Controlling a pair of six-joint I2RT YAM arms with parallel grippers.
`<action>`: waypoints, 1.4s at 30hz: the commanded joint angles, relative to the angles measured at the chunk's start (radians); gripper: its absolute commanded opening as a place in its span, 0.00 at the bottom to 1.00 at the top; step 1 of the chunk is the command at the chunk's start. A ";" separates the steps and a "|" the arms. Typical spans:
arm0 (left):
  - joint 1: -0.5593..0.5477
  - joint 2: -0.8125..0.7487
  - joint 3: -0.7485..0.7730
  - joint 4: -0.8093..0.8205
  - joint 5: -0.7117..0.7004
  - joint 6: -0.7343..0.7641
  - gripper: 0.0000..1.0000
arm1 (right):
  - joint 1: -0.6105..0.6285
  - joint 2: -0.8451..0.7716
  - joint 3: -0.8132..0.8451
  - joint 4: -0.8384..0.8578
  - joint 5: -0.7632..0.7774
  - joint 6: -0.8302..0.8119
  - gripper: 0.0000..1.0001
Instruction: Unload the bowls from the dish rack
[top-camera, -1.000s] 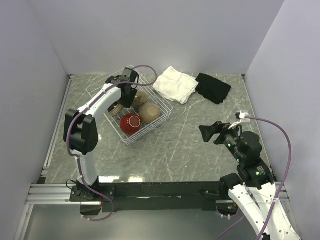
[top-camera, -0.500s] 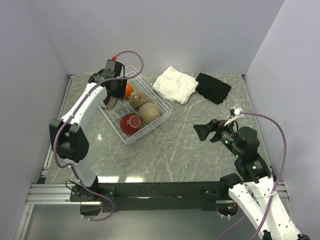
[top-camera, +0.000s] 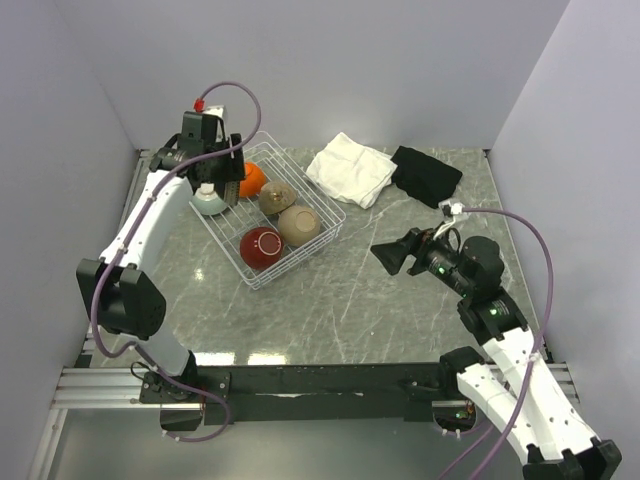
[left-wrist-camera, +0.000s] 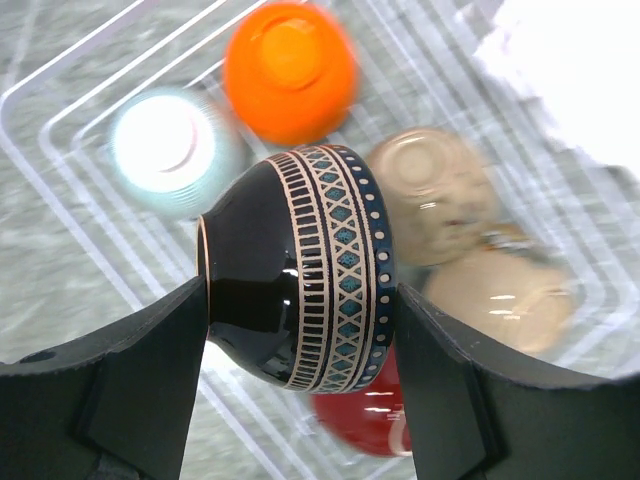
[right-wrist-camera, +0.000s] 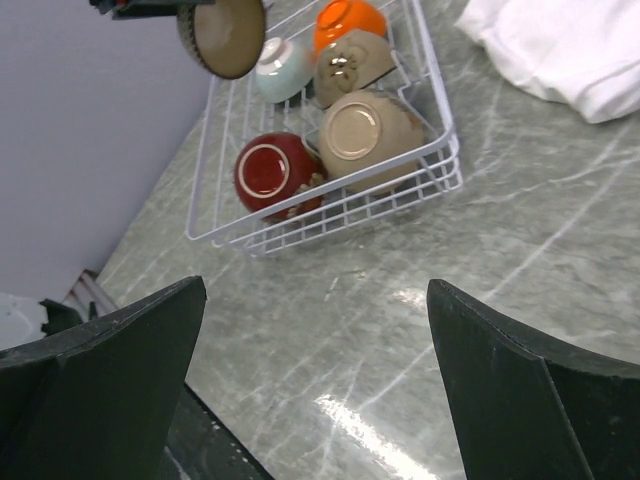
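My left gripper (top-camera: 222, 180) is shut on the dark brown patterned bowl (left-wrist-camera: 300, 290) and holds it on its side above the far left part of the white wire dish rack (top-camera: 322, 236). The bowl also shows in the right wrist view (right-wrist-camera: 222, 35). Five bowls lie in the rack: orange (top-camera: 252, 180), pale blue-green (top-camera: 208, 203), tan (top-camera: 277, 197), beige (top-camera: 299, 226) and red (top-camera: 262, 247). My right gripper (top-camera: 395, 258) is open and empty above the bare table, to the right of the rack, facing it (right-wrist-camera: 330, 215).
A folded white cloth (top-camera: 350, 168) and a black cloth (top-camera: 427, 175) lie at the back right of the grey marble table (top-camera: 350, 300). Walls close in the left, back and right sides.
My left gripper has risen out of the rack with the dark brown bowl and moved left and back, uncovering the pale blue-green bowl. My right gripper has moved left toward the rack.
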 joint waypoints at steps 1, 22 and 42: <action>0.002 -0.091 -0.009 0.152 0.119 -0.099 0.01 | 0.008 0.045 -0.012 0.158 -0.080 0.066 1.00; 0.002 -0.185 -0.188 0.359 0.454 -0.340 0.01 | 0.028 0.371 0.054 0.433 -0.173 0.293 1.00; -0.062 -0.330 -0.470 0.657 0.741 -0.599 0.01 | 0.116 0.852 0.348 0.489 -0.234 0.472 0.88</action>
